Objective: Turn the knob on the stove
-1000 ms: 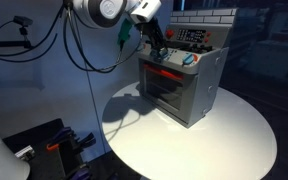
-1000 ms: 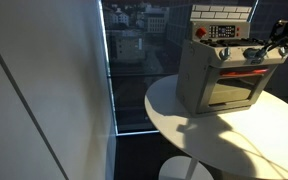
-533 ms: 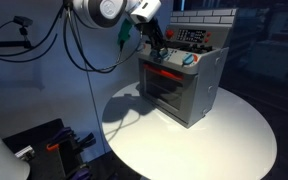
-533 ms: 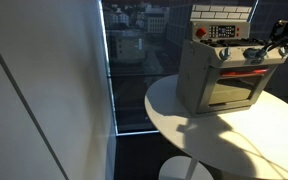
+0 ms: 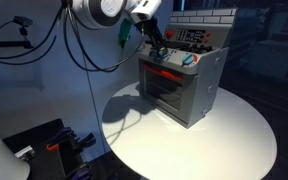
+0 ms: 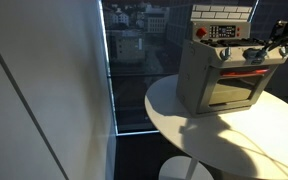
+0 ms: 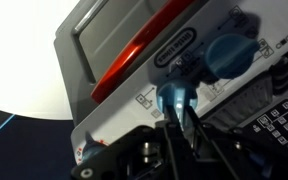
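Note:
The stove (image 5: 189, 90) is a small grey toy oven with a glass door, a red strip and a brick-patterned back panel. It stands on a round white table (image 5: 224, 140) and shows in both exterior views (image 6: 219, 85). My gripper (image 5: 159, 52) is at the stove's front top edge, also seen in an exterior view (image 6: 260, 50). In the wrist view my gripper (image 7: 179, 112) has its two dark fingers closed on a blue knob (image 7: 173, 95). A second blue knob (image 7: 230, 55) sits beside it, free.
The stove's control panel with small buttons (image 7: 279, 120) lies behind the knobs. A window with a city view (image 6: 134, 45) is behind the table. Cables (image 5: 79, 50) hang beside the arm. Dark equipment (image 5: 44, 145) sits beside the table (image 6: 234, 140).

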Robot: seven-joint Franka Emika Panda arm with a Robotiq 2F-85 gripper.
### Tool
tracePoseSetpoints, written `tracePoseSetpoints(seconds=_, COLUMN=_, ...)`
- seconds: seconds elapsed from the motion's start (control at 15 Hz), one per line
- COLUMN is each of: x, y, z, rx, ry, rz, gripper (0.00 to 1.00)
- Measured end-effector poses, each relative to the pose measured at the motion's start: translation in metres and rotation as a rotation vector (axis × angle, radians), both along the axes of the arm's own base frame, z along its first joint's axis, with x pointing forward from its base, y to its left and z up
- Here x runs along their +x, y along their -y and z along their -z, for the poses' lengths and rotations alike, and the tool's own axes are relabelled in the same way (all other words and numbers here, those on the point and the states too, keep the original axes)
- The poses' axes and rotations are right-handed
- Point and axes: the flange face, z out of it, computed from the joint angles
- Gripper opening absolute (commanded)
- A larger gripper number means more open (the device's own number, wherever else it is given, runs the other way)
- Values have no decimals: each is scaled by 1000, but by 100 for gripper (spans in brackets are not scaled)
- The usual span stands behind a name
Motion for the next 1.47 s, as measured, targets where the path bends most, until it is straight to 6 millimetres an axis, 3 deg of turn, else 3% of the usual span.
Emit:
tracePoseSetpoints(seconds=0.93, x=0, y=-4, z=-1, rx=-285, ry=-25, rz=-307, gripper=6)
tracePoseSetpoints(seconds=1.07, x=0, y=-4, z=-1, rx=-322, ry=-28, rz=-349, gripper=17)
tracePoseSetpoints(seconds=1.13, x=0, y=-4, z=-2, rx=-337, ry=-29, rz=-366, gripper=38)
tracePoseSetpoints(seconds=1.27, x=-2, y=-2, z=-9, rx=-368, ry=-19, rz=-389, gripper=43)
tracePoseSetpoints(seconds=1.47, x=-9, y=11, z=-35, rx=-411, ry=16, rz=-393, gripper=66)
